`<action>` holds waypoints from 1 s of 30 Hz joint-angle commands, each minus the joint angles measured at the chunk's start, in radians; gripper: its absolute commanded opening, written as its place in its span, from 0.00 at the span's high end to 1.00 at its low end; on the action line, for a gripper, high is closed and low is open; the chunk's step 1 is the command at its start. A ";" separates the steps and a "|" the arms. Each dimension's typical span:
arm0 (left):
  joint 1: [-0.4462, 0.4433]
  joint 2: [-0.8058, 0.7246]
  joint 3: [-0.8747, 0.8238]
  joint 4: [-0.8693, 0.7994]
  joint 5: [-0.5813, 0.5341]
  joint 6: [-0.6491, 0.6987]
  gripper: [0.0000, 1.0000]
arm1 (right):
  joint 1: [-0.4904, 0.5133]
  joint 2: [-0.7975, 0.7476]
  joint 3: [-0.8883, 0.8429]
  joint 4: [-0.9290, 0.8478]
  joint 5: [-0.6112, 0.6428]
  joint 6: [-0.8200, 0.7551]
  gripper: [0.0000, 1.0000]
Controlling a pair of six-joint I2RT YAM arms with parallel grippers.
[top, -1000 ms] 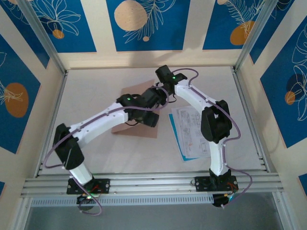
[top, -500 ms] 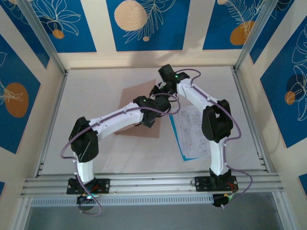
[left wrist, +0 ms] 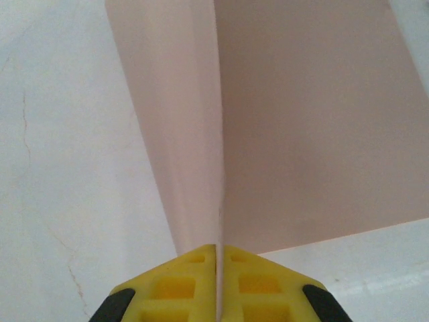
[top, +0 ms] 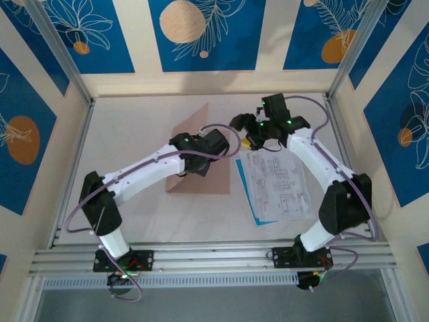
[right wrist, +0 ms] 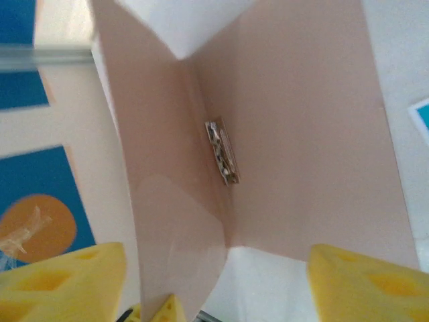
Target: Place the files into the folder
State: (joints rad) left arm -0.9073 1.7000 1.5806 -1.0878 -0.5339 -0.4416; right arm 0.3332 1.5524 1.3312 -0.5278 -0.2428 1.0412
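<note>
Versus half a second ago: the right arm has swung out to the right, its elbow now near the table's right rail, and its claw has pulled back off the folder [top: 198,181] to just beside the folder's right edge. The left arm has shifted too, with its wrist now over the folder's upper right part. Earlier both wrists crowded over the folder and hid most of it; now it shows open, one cover flat on the table [top: 134,134] and the other raised and standing up toward the back wall. The files [top: 278,184] have stayed where they were, flat on the table just right of the folder, blue edge toward it, none inside.

Left gripper [left wrist: 218,249]: yellow pads pinched tight on the edge of the raised cover, which shows edge-on between them in the left wrist view.

Right gripper [right wrist: 214,288]: spread wide with nothing between the fingers [right wrist: 60,278], looking into the open folder. A metal clip [right wrist: 222,151] sits at the inner crease.

Counts: one folder, one metal clip, one stack of files (sheet count cannot be told), two arms, two grippers.
</note>
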 commanded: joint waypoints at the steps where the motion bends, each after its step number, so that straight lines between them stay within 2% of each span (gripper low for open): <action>1: 0.020 -0.067 -0.043 0.021 0.068 -0.039 1.00 | 0.025 0.086 -0.117 0.126 -0.051 0.085 0.50; 4: 0.040 -0.099 -0.067 0.025 0.092 -0.057 1.00 | 0.090 0.175 -0.134 0.200 -0.087 0.098 0.62; 7: 0.058 -0.131 -0.093 0.032 0.107 -0.069 1.00 | 0.147 0.308 -0.072 0.184 -0.093 0.091 0.68; 14: 0.126 -0.235 -0.182 0.075 0.154 -0.116 1.00 | 0.181 0.528 0.068 0.014 -0.056 0.060 0.72; 20: 0.257 -0.374 -0.279 0.080 0.204 -0.159 1.00 | 0.184 0.578 0.082 -0.091 -0.018 0.058 0.73; 22: 0.334 -0.425 -0.312 0.056 0.220 -0.172 0.89 | 0.183 0.579 0.074 -0.108 -0.011 0.057 0.74; 26: 0.496 -0.493 -0.360 -0.036 0.211 -0.216 0.59 | 0.181 0.579 0.070 -0.128 -0.012 0.056 0.75; 28: 0.600 -0.518 -0.375 -0.099 0.204 -0.268 0.40 | 0.181 0.579 0.071 -0.136 -0.016 0.058 0.75; 30: 0.742 -0.551 -0.394 -0.119 0.265 -0.309 0.30 | 0.181 0.578 0.076 -0.136 -0.024 0.057 0.75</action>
State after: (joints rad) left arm -0.2859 1.1927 1.2098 -1.0946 -0.3214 -0.6670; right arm 0.5167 2.0968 1.4128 -0.5568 -0.2951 1.1080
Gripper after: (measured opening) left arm 0.674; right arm 0.248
